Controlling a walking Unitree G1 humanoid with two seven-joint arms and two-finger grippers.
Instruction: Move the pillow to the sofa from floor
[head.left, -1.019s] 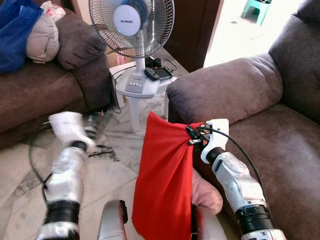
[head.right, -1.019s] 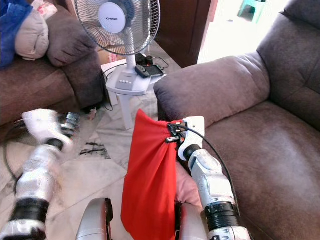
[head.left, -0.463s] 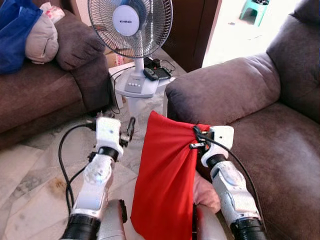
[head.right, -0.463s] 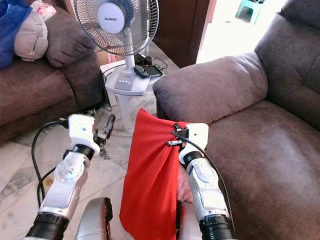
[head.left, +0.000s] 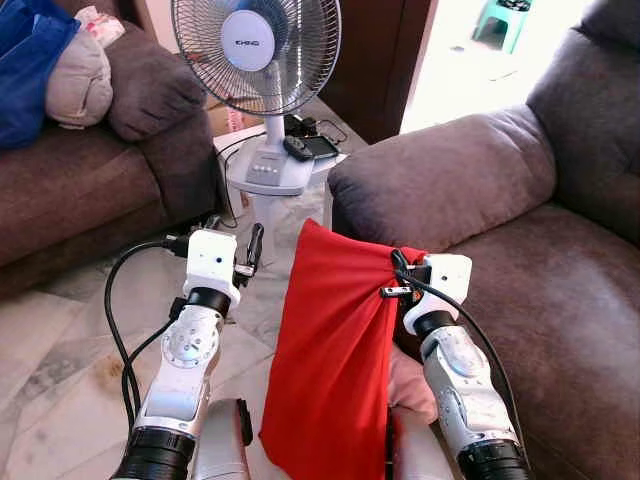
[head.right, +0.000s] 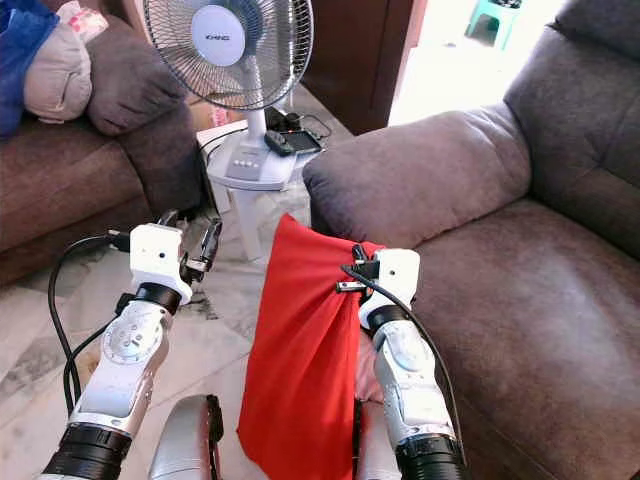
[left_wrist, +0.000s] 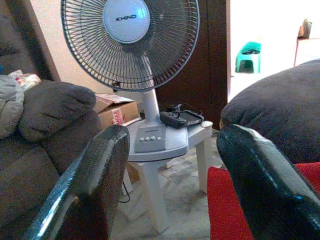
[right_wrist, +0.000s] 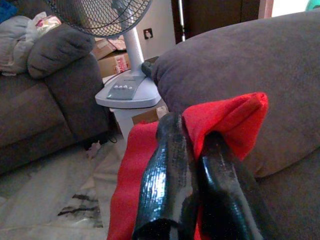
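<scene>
A red pillow (head.left: 335, 360) hangs upright in front of me, off the floor, just left of the brown sofa (head.left: 560, 260). My right gripper (head.left: 392, 278) is shut on its upper right corner; in the right wrist view the red cloth (right_wrist: 230, 117) bunches between the two black fingers (right_wrist: 167, 165). My left gripper (head.left: 248, 252) is raised to the left of the pillow, level with its top and apart from it. It stands open with nothing between its fingers (left_wrist: 100, 175).
A standing fan (head.left: 255, 50) sits on a white stool (head.left: 275, 180) right behind the pillow. The sofa's armrest (head.left: 440, 180) bulges beside my right gripper. A second brown sofa (head.left: 80, 190) with a blue cloth stands at the left. Something soft and pink (head.left: 410, 385) lies under my right arm.
My left arm has swung up and in from the lower left and now holds steady beside the pillow. My right gripper keeps its hold on the pillow's corner.
</scene>
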